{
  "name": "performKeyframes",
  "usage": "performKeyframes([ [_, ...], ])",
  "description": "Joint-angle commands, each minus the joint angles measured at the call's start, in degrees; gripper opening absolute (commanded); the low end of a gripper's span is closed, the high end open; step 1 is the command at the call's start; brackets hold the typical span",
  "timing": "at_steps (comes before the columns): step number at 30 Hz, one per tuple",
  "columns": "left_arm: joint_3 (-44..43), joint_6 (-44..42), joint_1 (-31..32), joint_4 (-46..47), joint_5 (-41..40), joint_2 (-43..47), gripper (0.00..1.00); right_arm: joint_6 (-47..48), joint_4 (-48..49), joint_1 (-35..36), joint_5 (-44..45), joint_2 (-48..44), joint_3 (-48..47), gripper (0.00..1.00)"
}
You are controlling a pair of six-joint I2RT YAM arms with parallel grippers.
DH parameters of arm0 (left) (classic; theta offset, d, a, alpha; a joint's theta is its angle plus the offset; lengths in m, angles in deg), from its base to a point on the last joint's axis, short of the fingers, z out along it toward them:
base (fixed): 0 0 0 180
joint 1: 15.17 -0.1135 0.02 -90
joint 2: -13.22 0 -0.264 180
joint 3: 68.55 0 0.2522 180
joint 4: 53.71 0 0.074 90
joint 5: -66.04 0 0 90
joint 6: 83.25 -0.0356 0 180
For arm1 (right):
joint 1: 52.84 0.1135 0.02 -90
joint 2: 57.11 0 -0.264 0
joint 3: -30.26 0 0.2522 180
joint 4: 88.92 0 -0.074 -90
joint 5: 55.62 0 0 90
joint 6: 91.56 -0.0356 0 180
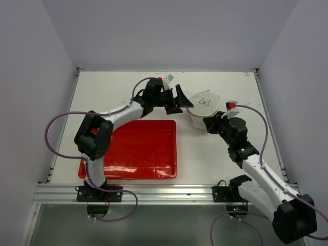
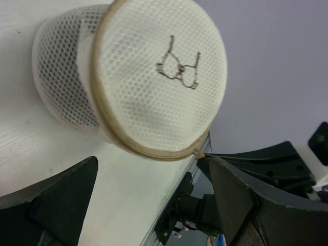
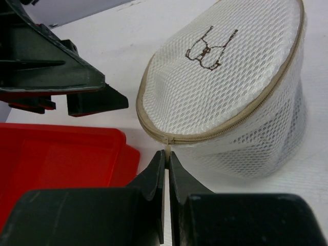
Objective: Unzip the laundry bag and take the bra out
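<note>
Pinching the zip pull [image 3: 167,149] on the laundry bag [image 3: 225,87], right gripper [image 3: 167,166] sits clamped; left gripper [image 1: 182,100] gapes empty just beside.

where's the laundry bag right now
Top view: the laundry bag sits on the table right of centre, just past the far right corner of the red tray.

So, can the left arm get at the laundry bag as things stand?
Probably yes: the left gripper stands open right beside the laundry bag, nothing between them; the right gripper pinches its rim from another side.
</note>
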Motion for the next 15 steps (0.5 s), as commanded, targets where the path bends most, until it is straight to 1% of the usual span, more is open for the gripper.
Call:
performKeyframes([
  [1, 2.8, 1.5, 1.3, 3.1, -1.9, 7.3, 0.93, -1.8, 7.0, 2.9, -0.1, 2.3, -0.6, 0.0],
  [3, 4.3, 2.8, 2.8, 4.9, -1.7, 7.9, 0.92, -2.1, 8.9, 5.1, 1.7, 3.2, -0.7, 0.0],
  [6, 3.5, 3.8, 4.7, 5.7, -2.2, 6.7, 0.9, -2.5, 10.3, 6.2, 2.5, 4.8, -0.7, 0.0],
  [9, 3.1, 5.2, 5.2, 6.5, -0.9, 5.3, 0.88, -2.5, 10.8, 6.5, 3.6, 4.6, -0.7, 0.0],
  [15, 4.2, 5.3, 5.4, 7.5, -1.4, 5.4, 0.86, -1.5, 9.8, 6.6, 5.3, 3.2, -1.1, 0.0],
])
